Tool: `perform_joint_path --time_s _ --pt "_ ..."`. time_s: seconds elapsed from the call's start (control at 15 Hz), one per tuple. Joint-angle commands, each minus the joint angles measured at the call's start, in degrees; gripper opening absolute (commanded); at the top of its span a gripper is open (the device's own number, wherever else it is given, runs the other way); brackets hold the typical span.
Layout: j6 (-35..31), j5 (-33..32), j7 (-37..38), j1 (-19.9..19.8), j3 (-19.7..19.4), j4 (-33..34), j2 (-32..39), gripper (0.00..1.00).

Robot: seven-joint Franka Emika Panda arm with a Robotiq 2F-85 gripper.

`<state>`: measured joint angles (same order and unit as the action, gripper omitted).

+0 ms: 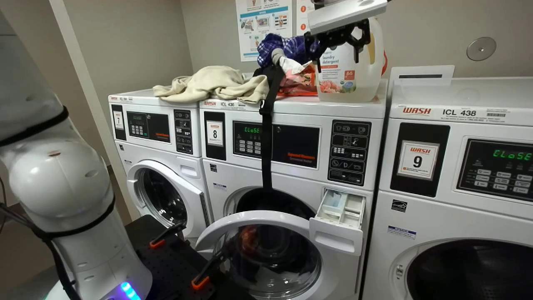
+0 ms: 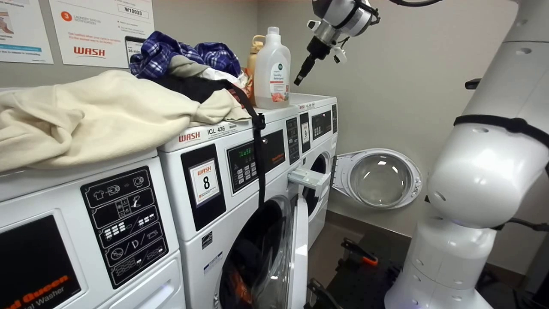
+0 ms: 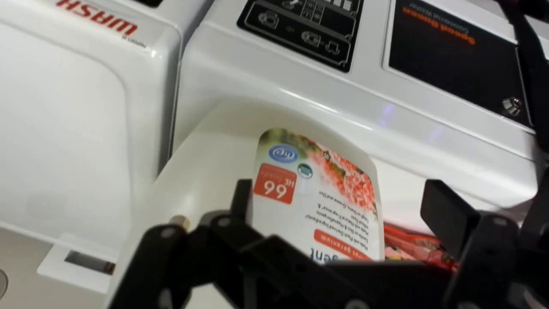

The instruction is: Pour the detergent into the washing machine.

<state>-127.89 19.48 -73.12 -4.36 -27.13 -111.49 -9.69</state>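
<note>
The detergent (image 1: 337, 83), a large white jug, stands upright on the washing machine (image 1: 300, 179). Its cap shows in an exterior view, where the detergent (image 2: 262, 81) is in full sight; my gripper and arm hide its top in an exterior view. My gripper (image 1: 337, 62) is open and empty, in front of the jug's upper part. In an exterior view a small gap parts the gripper (image 2: 298, 80) from the jug. In the wrist view the label of the detergent (image 3: 300, 214) lies between the open fingers. The washing machine has its porthole door (image 1: 270, 216) and its detergent drawer (image 1: 336, 237) open.
A plaid shirt (image 2: 218, 58), a beige cloth (image 2: 107, 111) and a red bag (image 1: 297, 88) lie beside the jug. A black strap (image 1: 266, 146) hangs into the drum. A yellow-orange bottle (image 2: 254, 47) stands behind the jug. Machine 9 (image 1: 458, 216) adjoins it.
</note>
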Motion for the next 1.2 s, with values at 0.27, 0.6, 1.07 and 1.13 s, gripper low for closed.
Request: perform_joint_path --time_s 0.27,0.6,1.07,1.13 --pt "1.57 11.71 -8.43 -5.24 1.53 2.68 0.77 1.0" --pt "-2.1 14.61 -9.11 -5.44 2.1 1.9 1.71 1.0" --pt "-9.9 34.06 -11.79 -8.76 1.49 3.65 6.13 1.0" --pt "-10.51 36.32 -12.71 -9.43 1.64 4.14 7.06 1.0"
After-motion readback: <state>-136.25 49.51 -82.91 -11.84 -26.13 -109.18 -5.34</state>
